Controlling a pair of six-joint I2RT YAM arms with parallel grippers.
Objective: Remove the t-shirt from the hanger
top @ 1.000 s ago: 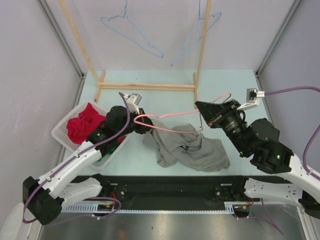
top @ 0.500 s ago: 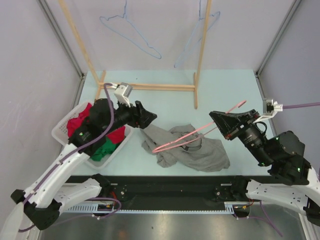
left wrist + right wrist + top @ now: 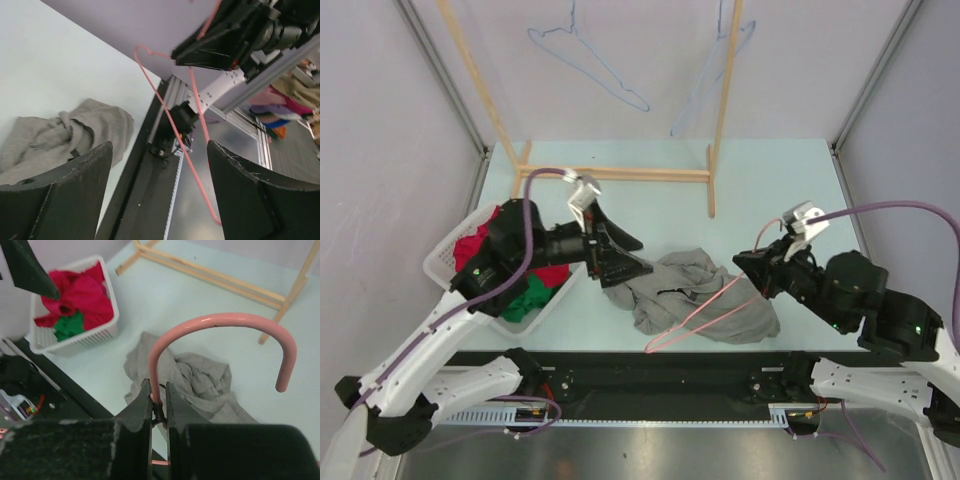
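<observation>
The grey t-shirt lies crumpled on the pale table, also seen in the left wrist view and the right wrist view. The pink wire hanger is bare and slants over the shirt toward the table's near edge. My right gripper is shut on the hanger's neck, just below its hook. My left gripper hovers at the shirt's left edge, open with nothing between its fingers. The left wrist view shows the hanger hanging in the air from the right gripper.
A white basket with red and green clothes stands at the left, also in the right wrist view. A wooden rack stands at the back with two blue wire hangers on it. The black rail runs along the near edge.
My left gripper has opened and moved up. My right gripper has swung the hanger down toward the near edge, over the shirt, which still lies on the table.
</observation>
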